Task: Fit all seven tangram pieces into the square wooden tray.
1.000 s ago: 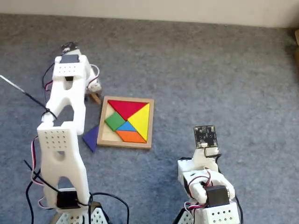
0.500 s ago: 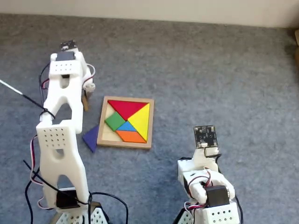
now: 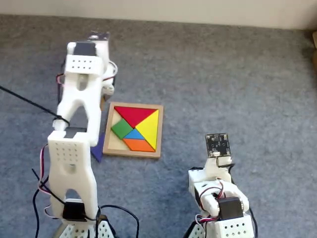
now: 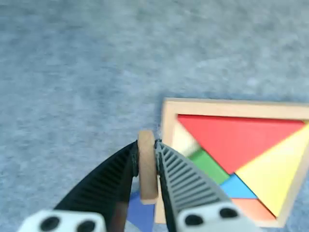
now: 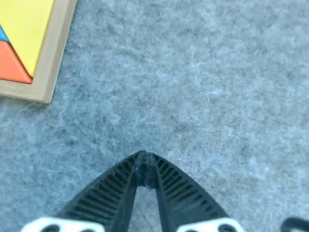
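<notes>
**On the grey carpet: five pieces in the tray, one in the left claw**

Out on the carpet (image 3: 237, 74), a bit left of centre, sits the square wooden tray (image 3: 159, 132). It's grey, fuzzy carpet all the way to a pale strip of wall (image 3: 158, 9) along the far edge.

Inside the tray are a red triangle (image 3: 133, 115), a yellow triangle (image 3: 150, 128), a green square (image 3: 121, 128), a small blue triangle (image 3: 133, 134) and an orange piece (image 3: 138, 144). The tray's left side has a bare pale patch (image 4: 182, 140).

The left arm (image 3: 79, 99) stretches far along the tray's left edge. The left gripper (image 4: 147, 147) is clamped on a tan wooden piece (image 4: 147, 176), held edge-on just off the tray's left rim. A dark blue triangle (image 3: 97, 150) lies on the carpet beside the tray's near-left corner, partly under that arm.

The right arm (image 3: 218, 198) is folded at the near right. The right gripper (image 5: 144, 170) is pinched closed on nothing, over bare carpet near a tray corner.
</notes>
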Controlling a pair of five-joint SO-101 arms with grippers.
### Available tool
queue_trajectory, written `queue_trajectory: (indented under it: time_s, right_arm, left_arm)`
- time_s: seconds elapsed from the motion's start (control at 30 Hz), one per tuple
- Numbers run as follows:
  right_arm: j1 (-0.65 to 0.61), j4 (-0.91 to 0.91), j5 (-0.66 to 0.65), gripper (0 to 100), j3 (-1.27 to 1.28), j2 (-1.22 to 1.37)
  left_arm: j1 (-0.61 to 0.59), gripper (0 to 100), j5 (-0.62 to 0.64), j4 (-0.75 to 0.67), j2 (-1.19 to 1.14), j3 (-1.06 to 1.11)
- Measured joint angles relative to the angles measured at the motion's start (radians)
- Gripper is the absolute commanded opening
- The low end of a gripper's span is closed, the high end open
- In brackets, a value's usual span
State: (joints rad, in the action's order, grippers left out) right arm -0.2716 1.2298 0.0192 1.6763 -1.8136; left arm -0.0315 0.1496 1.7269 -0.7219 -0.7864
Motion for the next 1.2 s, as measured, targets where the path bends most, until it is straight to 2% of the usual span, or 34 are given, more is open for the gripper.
queue_trajectory:
  time_s: [0.27, 0.43, 0.57, 1.2]
  right_arm:
    - [0.0, 0.0, 0.0, 1.6, 0.0, 0.0]
    - [0.0, 0.0, 0.0, 1.6, 0.0, 0.0]
    - [0.0, 0.0, 0.0, 1.6, 0.0, 0.0]
    - [0.0, 0.0, 0.0, 1.6, 0.0, 0.0]
  left_arm:
    - [0.061, 1, 0.0, -0.011, 0.0, 0.098]
    - [0.061, 13, 0.003, -0.081, 0.002, 0.166]
    - [0.063, 18, 0.003, -0.094, 0.0, 0.198]
    - [0.089, 19, 0.003, -0.094, 0.0, 0.199]
